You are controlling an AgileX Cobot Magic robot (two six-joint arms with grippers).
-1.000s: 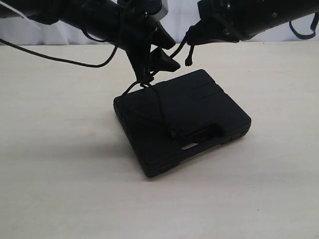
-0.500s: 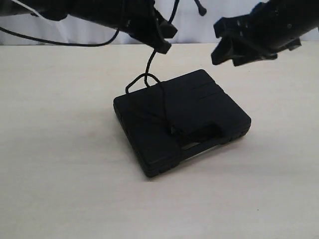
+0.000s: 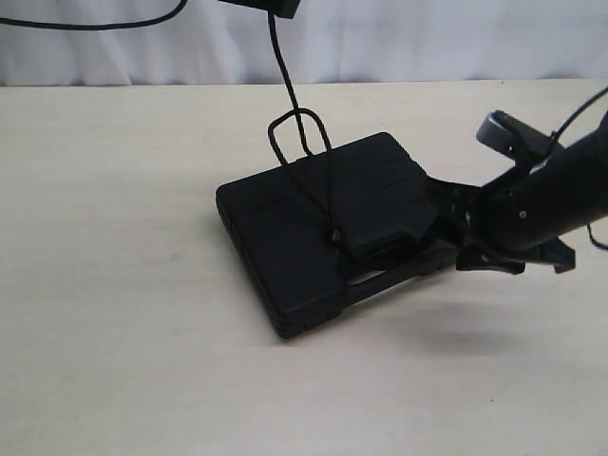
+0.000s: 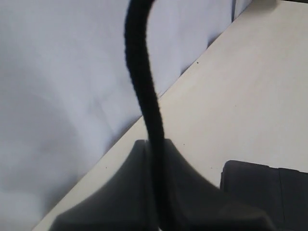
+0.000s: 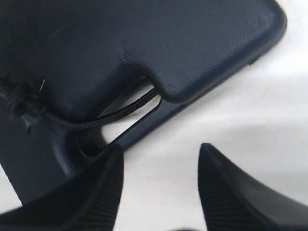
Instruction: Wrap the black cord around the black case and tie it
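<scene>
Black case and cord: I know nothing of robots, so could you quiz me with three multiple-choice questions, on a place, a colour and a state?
1. Where is the right pincer?
A. high above the table
B. beside the handle edge of the black case
C. on the lid
2. What colour is the table?
A. green
B. black
C. beige
3. The left pincer is:
A. shut on the black cord
B. open and empty
C. gripping the case
Answers: B, its open fingers sit by the handle slot; C, the bare top is pale beige; A, the cord runs up from its closed fingers.
</scene>
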